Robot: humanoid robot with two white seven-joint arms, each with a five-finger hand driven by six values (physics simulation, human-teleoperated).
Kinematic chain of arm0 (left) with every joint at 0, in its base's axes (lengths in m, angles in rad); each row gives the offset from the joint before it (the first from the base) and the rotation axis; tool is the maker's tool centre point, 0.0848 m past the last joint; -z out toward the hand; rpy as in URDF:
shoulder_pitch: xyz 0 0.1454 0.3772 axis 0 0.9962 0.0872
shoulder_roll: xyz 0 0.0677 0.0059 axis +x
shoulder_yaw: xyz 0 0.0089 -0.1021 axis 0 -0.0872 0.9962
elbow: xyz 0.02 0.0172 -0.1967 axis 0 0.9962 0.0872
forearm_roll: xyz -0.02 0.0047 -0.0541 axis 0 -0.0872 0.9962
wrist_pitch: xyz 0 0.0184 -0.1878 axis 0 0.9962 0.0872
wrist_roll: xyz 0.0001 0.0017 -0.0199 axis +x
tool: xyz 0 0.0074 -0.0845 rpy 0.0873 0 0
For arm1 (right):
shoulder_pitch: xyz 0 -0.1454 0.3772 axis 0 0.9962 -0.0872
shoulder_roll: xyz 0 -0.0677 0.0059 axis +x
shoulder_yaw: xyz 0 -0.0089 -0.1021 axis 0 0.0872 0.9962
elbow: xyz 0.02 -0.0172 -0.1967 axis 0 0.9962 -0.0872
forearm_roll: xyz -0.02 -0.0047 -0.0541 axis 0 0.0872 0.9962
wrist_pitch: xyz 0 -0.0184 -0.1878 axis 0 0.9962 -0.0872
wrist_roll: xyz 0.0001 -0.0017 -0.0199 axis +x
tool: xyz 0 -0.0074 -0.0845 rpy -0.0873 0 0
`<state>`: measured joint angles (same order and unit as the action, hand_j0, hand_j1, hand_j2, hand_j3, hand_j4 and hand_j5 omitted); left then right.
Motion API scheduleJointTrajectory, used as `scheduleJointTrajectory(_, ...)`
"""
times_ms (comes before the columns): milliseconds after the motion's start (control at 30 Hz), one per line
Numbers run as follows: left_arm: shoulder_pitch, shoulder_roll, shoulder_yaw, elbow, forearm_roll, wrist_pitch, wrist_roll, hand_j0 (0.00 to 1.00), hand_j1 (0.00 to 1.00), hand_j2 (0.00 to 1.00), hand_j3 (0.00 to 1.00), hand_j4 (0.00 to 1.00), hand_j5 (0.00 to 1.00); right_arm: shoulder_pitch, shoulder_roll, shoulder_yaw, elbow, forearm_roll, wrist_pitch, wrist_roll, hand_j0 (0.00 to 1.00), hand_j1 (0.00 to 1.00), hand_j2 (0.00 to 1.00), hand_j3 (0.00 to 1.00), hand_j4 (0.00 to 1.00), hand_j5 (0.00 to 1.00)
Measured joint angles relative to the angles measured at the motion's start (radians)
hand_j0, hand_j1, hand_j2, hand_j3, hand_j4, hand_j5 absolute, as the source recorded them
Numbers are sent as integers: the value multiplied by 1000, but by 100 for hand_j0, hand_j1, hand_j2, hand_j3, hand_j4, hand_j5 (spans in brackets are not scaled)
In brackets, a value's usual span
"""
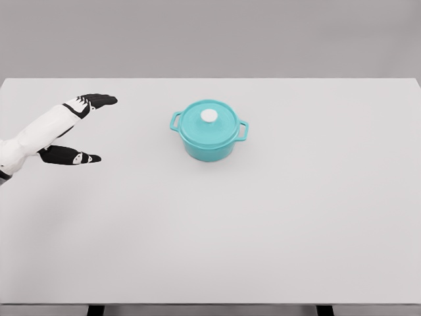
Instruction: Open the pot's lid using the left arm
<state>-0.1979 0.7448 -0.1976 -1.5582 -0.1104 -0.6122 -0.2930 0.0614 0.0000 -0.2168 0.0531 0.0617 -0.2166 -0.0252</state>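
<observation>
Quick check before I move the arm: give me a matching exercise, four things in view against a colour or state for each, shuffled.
Things:
1. pot
2. knob
3. lid
4. left hand

States:
A. white, at the lid's centre
B. open, apart from the pot, at the table's left
C. teal, with two side handles
D. closed on the pot

Pairs: 1-C, 2-A, 3-D, 4-B

Left hand sat at 9 o'clock from the pot, fingers spread, well apart from it. Bare table lay between them, nothing blocking. Pot's side handles stuck out at 10 and 3 o'clock; lid clear above.
</observation>
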Motion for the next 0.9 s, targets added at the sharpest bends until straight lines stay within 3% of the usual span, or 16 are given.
scheduleJointTrajectory(133,-25,1,1,1,-12,0,-5,100,100,100,100,100,100,3,0,0,0,0,0,-4,100,100,100,100,100,100)
scheduleJointTrajectory(233,-48,0,-1,0,-31,0,-59,100,100,100,100,100,100,3,0,0,-1,0,0,-5,100,100,100,100,100,100)
scheduleJointTrajectory(367,-84,-8,-4,-1,-117,0,-106,100,100,100,100,100,100,3,0,1,-1,0,0,-5,100,100,100,100,100,100)
scheduleJointTrajectory(400,-149,0,-15,-1,-133,0,-112,100,100,100,100,100,100,3,0,1,-1,0,0,-5,100,100,100,100,100,100)
scheduleJointTrajectory(467,-219,40,-70,-1,-170,1,-119,100,100,100,100,100,100,3,0,1,-1,0,0,-5,100,100,100,100,100,100)
scheduleJointTrajectory(533,-397,85,-170,0,-211,1,-123,100,100,100,100,100,100,3,0,1,-1,0,0,-5,100,100,100,100,100,100)
scheduleJointTrajectory(700,-727,88,-460,6,-381,1,-126,100,100,100,100,100,100,3,0,1,-1,0,0,-6,100,100,100,100,100,100)
scheduleJointTrajectory(800,-822,12,-619,40,-424,1,-127,100,100,100,100,100,100,3,0,1,-1,0,0,-6,100,100,100,100,100,100)
scheduleJointTrajectory(900,-859,-82,-695,139,-437,0,-127,100,100,100,100,100,100,3,0,1,-1,0,0,-6,100,100,100,100,100,100)
